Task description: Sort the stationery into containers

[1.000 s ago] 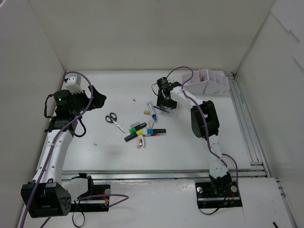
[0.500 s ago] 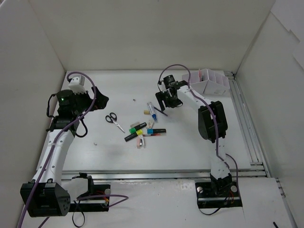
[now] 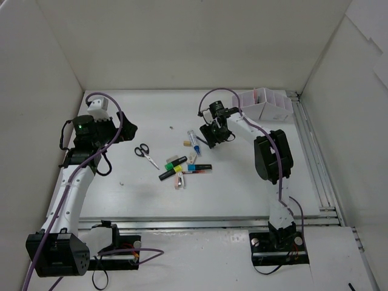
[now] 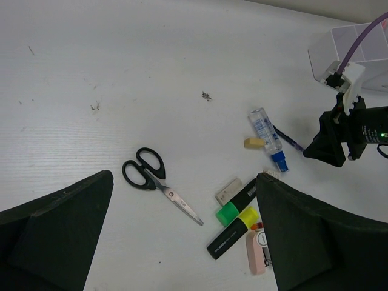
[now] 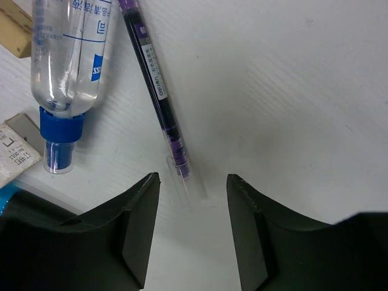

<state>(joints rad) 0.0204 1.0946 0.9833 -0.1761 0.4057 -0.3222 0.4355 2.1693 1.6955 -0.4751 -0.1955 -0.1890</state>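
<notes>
A purple pen [image 5: 154, 91] with a clear cap lies flat on the table. My right gripper [image 5: 194, 179] is open, and the cap end lies between its fingers without touching either. Beside the pen lies a blue-tipped clear tube [image 5: 73, 54]. My left gripper [image 4: 185, 176] is wide open above the black-handled scissors [image 4: 154, 182], holding nothing. Green-capped [image 4: 233, 210] and yellow-capped [image 4: 233, 233] markers, a beige eraser [image 4: 254, 142] and a white eraser [image 4: 228, 191] lie in a loose cluster mid-table. The white organiser [image 3: 265, 104] stands at the back right.
A pink flat item [image 4: 255, 251] lies by the markers. White walls close in the table on three sides. A metal rail [image 3: 315, 157] runs along the right edge, and a purple cable loops over the right arm [image 3: 270, 154].
My right gripper has moved sideways over the purple pen and its jaws have narrowed. The left wrist barely moved and stayed open.
</notes>
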